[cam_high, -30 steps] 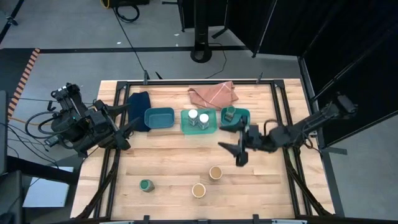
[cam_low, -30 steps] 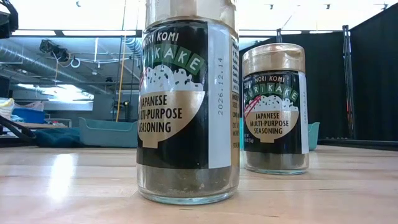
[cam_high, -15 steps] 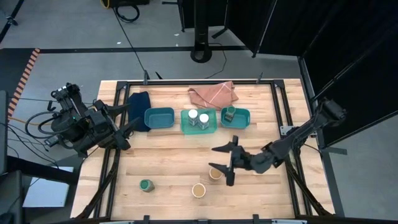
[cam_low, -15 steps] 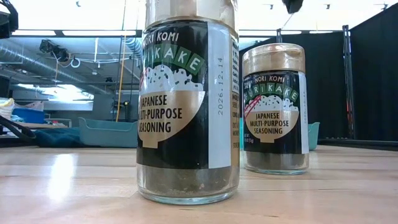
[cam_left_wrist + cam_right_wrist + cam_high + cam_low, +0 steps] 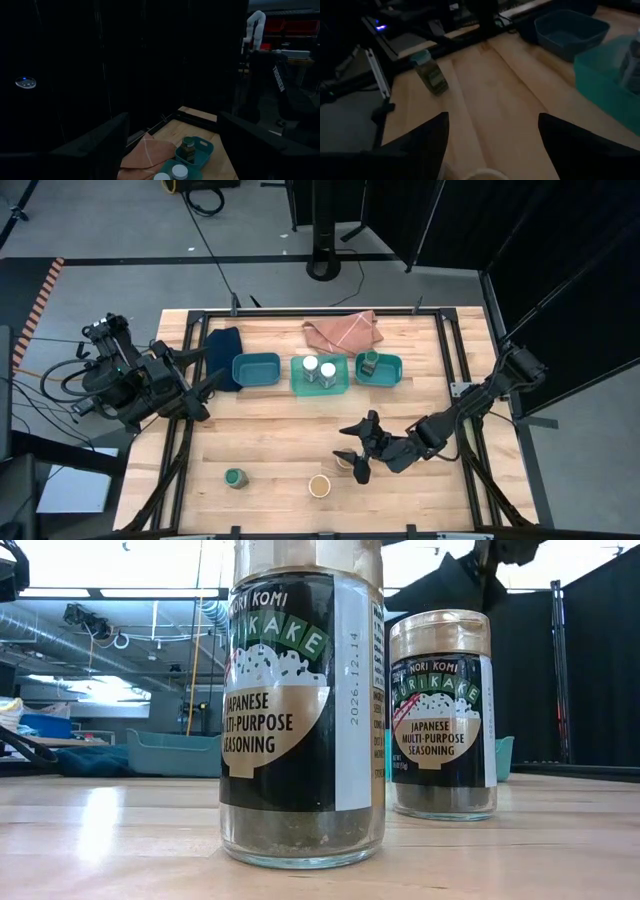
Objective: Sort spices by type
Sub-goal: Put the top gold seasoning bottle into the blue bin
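Note:
My right gripper [image 5: 352, 450] is open and hovers over one tan-lidded jar [image 5: 344, 461]; its fingers are still well above the lid [image 5: 480, 175] without touching it. The low view shows the gripper [image 5: 500, 555] above that jar [image 5: 442, 715]. A second tan-lidded jar [image 5: 320, 485] stands nearer [image 5: 300, 700]. One green-lidded jar [image 5: 235, 477] stands on the table near the front left [image 5: 432, 75]. Two white-lidded jars [image 5: 320, 369] sit in the middle tray, and another green-lidded jar [image 5: 371, 361] in the right tray. My left gripper [image 5: 205, 370] waits open at the table's left edge.
Three teal trays stand in a row toward the far edge: left one [image 5: 256, 368], middle one [image 5: 320, 387], right one [image 5: 390, 373]. A dark blue cloth [image 5: 224, 342] lies to their left and a pink cloth [image 5: 343, 331] behind them. Black rails frame the table.
My right gripper has swung from beside the right tray toward the near edge and the left, coming down over the farther tan-lidded jar. It has stayed open. The jars have not moved.

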### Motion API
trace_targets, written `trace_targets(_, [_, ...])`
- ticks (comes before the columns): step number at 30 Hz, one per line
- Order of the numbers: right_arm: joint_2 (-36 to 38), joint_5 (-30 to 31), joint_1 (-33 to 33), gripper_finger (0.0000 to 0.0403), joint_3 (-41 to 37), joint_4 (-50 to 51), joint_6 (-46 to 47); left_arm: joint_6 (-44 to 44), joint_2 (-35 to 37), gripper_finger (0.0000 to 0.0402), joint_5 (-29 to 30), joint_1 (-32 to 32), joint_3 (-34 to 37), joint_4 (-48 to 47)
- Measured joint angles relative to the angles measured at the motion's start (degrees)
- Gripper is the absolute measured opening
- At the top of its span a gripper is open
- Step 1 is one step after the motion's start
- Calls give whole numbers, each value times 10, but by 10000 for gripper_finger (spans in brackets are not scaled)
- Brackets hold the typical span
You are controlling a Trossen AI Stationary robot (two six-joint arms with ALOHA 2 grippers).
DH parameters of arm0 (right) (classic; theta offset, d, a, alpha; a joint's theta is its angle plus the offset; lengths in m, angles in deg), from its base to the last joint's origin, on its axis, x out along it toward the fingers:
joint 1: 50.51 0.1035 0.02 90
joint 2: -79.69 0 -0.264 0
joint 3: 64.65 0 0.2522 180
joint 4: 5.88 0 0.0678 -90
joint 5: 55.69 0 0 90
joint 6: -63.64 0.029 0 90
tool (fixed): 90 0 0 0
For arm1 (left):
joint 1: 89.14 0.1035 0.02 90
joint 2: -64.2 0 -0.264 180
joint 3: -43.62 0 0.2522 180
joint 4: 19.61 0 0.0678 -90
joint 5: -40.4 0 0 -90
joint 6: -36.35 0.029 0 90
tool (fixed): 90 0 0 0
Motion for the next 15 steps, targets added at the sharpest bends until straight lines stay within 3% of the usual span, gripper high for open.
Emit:
trace_targets(7, [1,-13,0,311,0,65,33,0,0,308,0,0,0,0])
trace_targets(15, [1,-27,4,310,0,65,49,0,0,308,0,0,0,-5])
